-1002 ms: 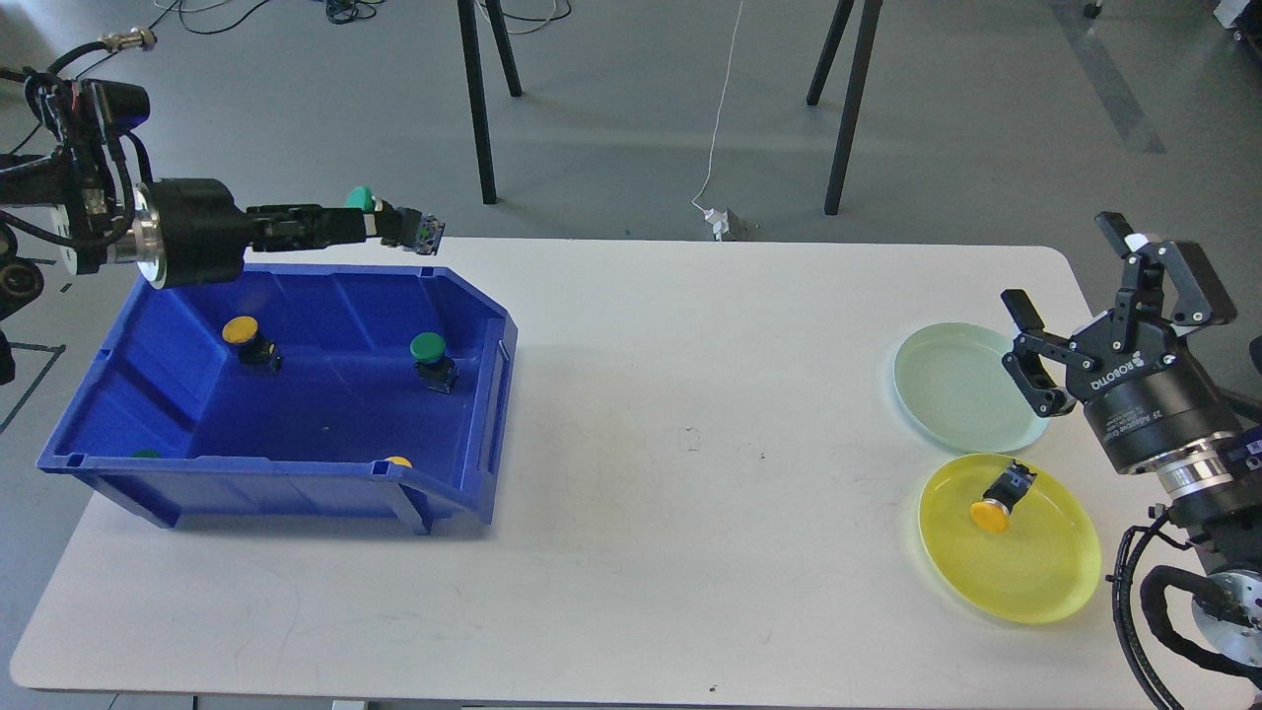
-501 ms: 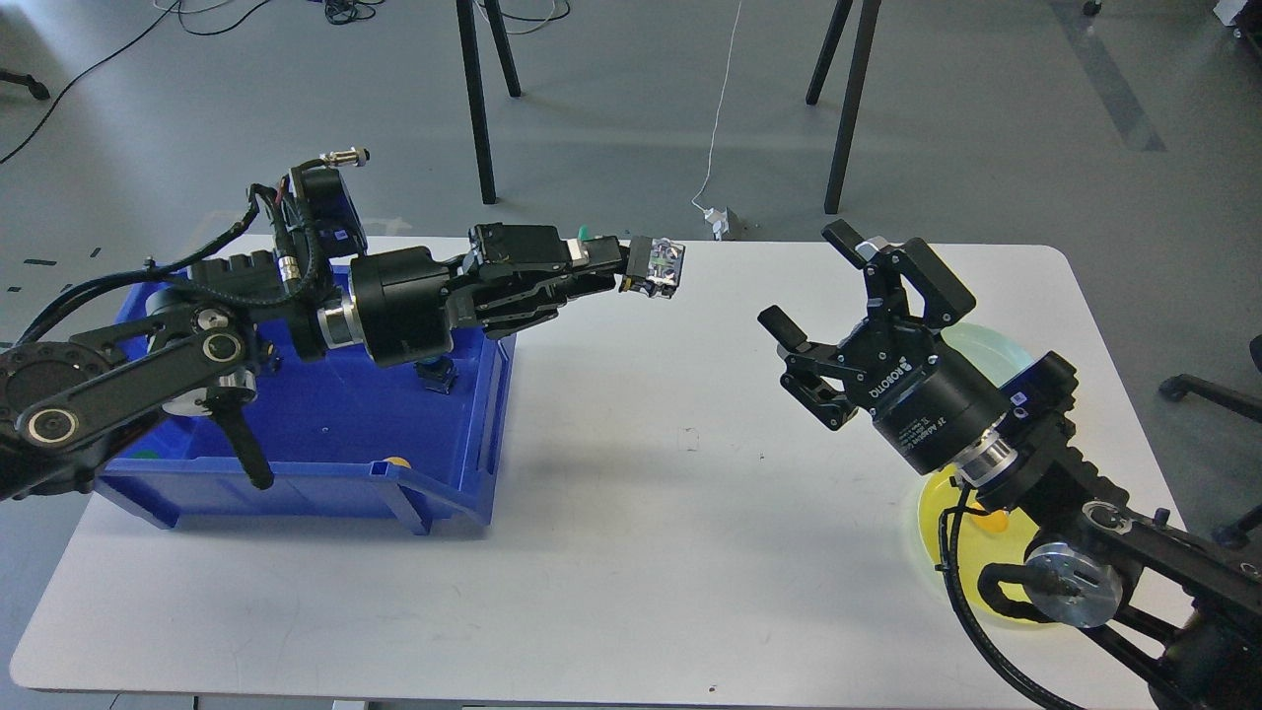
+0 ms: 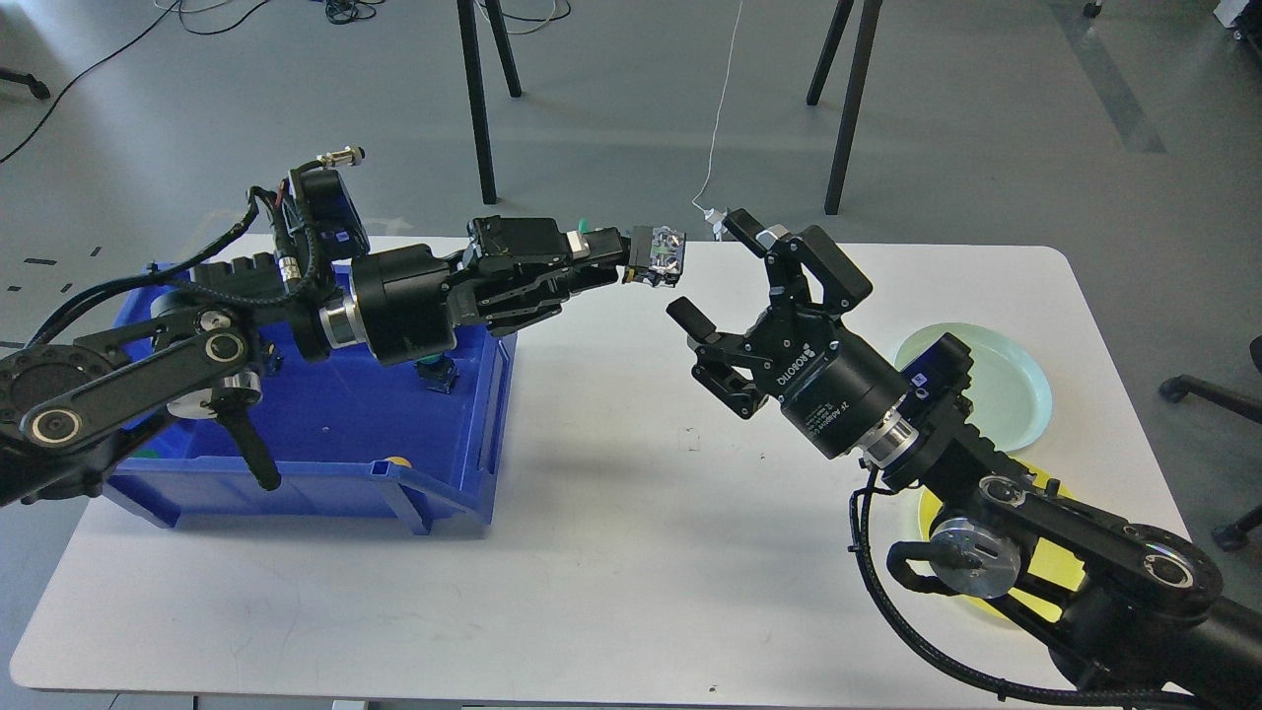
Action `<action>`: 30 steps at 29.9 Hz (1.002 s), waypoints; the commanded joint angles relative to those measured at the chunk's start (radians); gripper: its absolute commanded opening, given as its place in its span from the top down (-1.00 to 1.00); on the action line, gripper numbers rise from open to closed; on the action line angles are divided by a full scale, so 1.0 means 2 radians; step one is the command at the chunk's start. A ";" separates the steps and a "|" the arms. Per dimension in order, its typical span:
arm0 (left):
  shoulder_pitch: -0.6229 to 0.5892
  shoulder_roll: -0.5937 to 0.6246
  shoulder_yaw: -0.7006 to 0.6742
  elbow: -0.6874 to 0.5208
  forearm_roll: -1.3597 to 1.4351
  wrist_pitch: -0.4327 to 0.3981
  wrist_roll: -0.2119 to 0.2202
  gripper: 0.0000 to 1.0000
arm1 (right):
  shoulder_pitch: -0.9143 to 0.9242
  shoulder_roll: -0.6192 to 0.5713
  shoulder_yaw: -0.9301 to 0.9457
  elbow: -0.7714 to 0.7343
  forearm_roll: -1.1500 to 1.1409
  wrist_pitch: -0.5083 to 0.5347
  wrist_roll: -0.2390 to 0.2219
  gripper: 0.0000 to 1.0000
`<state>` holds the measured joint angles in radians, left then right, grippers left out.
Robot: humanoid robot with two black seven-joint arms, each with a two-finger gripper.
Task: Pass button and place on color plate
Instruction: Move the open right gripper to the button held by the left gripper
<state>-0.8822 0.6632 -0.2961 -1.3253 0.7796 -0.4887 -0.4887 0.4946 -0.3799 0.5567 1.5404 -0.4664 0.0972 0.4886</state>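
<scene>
My left gripper (image 3: 619, 264) is shut on a green button (image 3: 655, 256). It holds the button out over the table's back middle, its black and silver base pointing right and only a sliver of green cap showing. My right gripper (image 3: 712, 272) is open, its fingers spread just right of the button and apart from it. The pale green plate (image 3: 1016, 385) lies at the right, partly hidden by my right arm. The yellow plate (image 3: 1060, 564) is mostly hidden under that arm.
A blue bin (image 3: 325, 444) stands on the left of the white table (image 3: 611, 552), with another button (image 3: 435, 373) visible inside under my left arm. Black stand legs (image 3: 479, 99) rise behind the table.
My right gripper has moved left and up toward the button, staying open. My left gripper has held nearly still with the green button after swinging it out from over the bin.
</scene>
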 commanded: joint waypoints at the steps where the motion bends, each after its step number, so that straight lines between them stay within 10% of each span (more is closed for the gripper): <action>1: 0.000 0.000 0.000 0.000 0.000 0.000 0.000 0.79 | 0.016 0.012 -0.005 -0.010 0.002 -0.003 0.000 -0.94; 15: 0.000 0.000 0.000 0.001 0.001 0.000 0.000 0.77 | 0.033 0.031 -0.016 -0.037 0.002 -0.004 0.000 -0.65; 30: 0.000 0.000 0.000 0.002 0.000 0.000 0.000 0.76 | 0.046 0.047 -0.033 -0.051 0.002 -0.011 0.000 0.54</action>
<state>-0.8822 0.6627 -0.2977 -1.3211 0.7796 -0.4880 -0.4903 0.5871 -0.2865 0.4859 1.4385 -0.4633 0.0880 0.4885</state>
